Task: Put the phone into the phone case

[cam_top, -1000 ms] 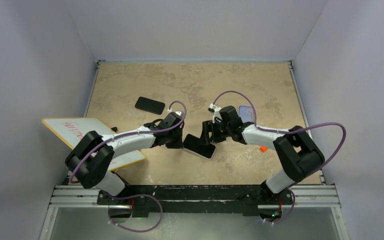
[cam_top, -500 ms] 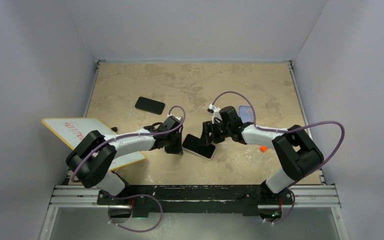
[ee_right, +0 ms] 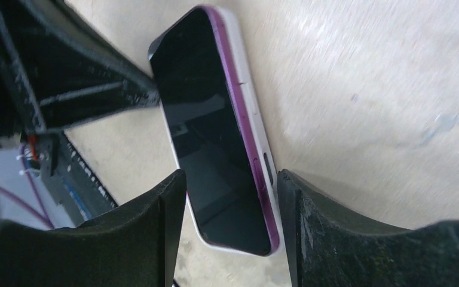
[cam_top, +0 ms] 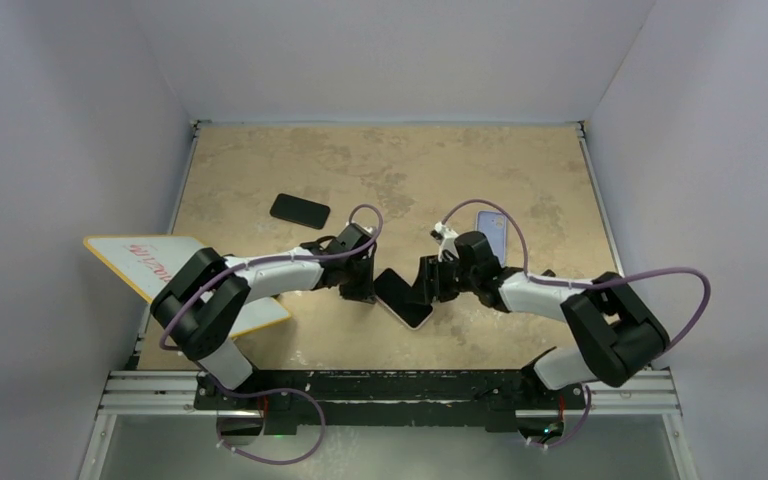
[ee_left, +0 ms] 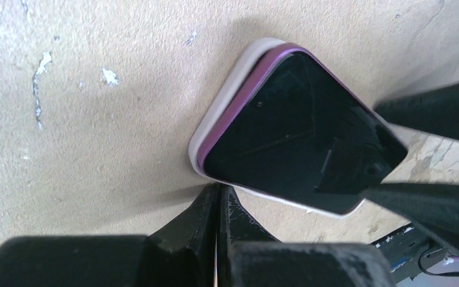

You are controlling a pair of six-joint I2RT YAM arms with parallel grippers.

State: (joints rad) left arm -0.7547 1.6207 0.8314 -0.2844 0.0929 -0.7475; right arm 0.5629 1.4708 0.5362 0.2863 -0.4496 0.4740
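The phone (cam_top: 401,294), black screen with purple sides, lies screen up in the white phone case (cam_top: 416,318) near the table's middle front. Its purple side stands proud of the case wall along one long edge (ee_right: 244,137) and at a corner (ee_left: 257,72). My right gripper (ee_right: 231,191) straddles one end of the phone (ee_right: 206,137); its fingers are at both long sides, and it also shows in the top view (cam_top: 430,283). My left gripper (ee_left: 218,190) is shut and empty, its tip against the case's edge (ee_left: 215,128); it also shows in the top view (cam_top: 367,284).
A black slab (cam_top: 300,209) lies at the back left. A whiteboard (cam_top: 150,262) with red writing overhangs the table's left edge under the left arm. A pale blue flat object (cam_top: 491,228) lies behind the right arm. Grey walls enclose three sides.
The phone and case have turned from nearly level to diagonal and slid slightly toward the front. The right gripper moved right and nearer with them. The left gripper followed, staying against the case's edge.
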